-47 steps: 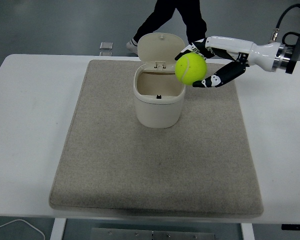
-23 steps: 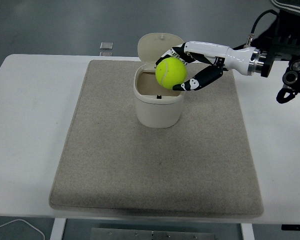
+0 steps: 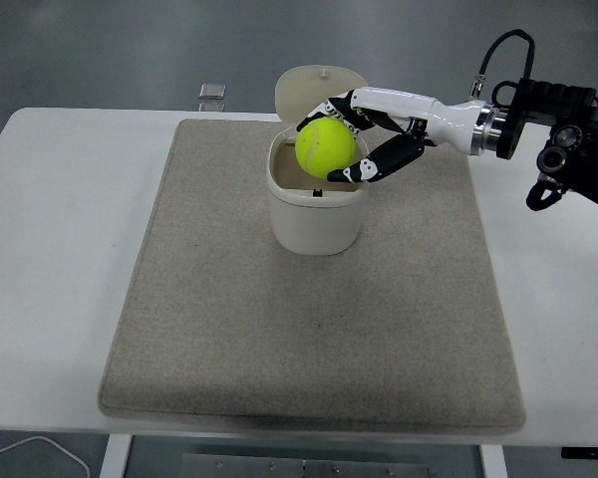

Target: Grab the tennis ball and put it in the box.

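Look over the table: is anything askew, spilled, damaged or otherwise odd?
Nothing stands out. The box stands upright on the mat with its lid open, and the right hand holds the tennis ball over the opening. No spill or damage shows.

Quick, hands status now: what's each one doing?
Right hand: closed on the tennis ball, over the open box.
Left hand: not in view.

The white bench (image 3: 60,239) has a big beige felt-looking mat (image 3: 309,329) laid flat on it, covering most of the middle. A cream box (image 3: 316,214) with its lid flipped up sits on the mat's far half.
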Motion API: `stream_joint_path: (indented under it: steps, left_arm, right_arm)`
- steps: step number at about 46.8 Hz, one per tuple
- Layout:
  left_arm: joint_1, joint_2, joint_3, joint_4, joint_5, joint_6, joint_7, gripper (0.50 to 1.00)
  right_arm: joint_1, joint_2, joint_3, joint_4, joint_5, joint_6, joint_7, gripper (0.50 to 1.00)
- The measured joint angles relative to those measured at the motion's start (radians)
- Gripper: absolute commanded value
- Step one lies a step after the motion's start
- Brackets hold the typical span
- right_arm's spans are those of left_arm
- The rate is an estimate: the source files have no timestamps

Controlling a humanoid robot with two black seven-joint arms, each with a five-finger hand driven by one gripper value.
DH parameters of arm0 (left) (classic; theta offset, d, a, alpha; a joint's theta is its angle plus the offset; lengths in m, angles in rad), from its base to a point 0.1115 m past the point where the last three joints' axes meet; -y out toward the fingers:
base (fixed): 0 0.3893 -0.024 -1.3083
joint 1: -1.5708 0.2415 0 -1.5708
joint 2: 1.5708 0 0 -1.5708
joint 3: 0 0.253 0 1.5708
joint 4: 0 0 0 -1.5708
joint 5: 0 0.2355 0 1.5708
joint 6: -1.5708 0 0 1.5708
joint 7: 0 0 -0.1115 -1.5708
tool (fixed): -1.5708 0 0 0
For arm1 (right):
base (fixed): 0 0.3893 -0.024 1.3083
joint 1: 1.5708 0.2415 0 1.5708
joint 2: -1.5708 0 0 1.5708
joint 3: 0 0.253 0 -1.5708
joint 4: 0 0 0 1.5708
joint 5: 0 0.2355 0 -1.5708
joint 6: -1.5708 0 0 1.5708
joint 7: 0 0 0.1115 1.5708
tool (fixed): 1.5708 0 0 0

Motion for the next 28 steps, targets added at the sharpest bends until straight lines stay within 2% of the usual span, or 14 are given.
stream_joint_path:
  steps: [6,12,15,21,28]
  left_arm:
    - [0.000,0.000,0.000,0.000,0.000,0.000,0.000,0.992]
    - [0.000,0.000,0.000,0.000,0.000,0.000,0.000,0.992]
    - [0.000,0.000,0.000,0.000,0.000,0.000,0.000,0.992]
    - [0.000,0.000,0.000,0.000,0.000,0.000,0.000,0.992]
    - [0.000,0.000,0.000,0.000,0.000,0.000,0.000,0.992]
  right_arm:
    - [-0.001,0.001,-0.002,-0.003,-0.002,-0.003,0.000,0.662]
    - [-0.002,0.001,-0.002,-0.003,-0.002,-0.003,0.000,0.752]
    - [-0.004,0.001,-0.003,-0.003,-0.003,-0.003,0.001,0.766]
    - [-0.009,0.001,-0.004,-0.003,-0.003,-0.003,0.002,0.844]
    - [-0.011,0.002,-0.005,-0.003,-0.004,-0.002,0.002,0.858]
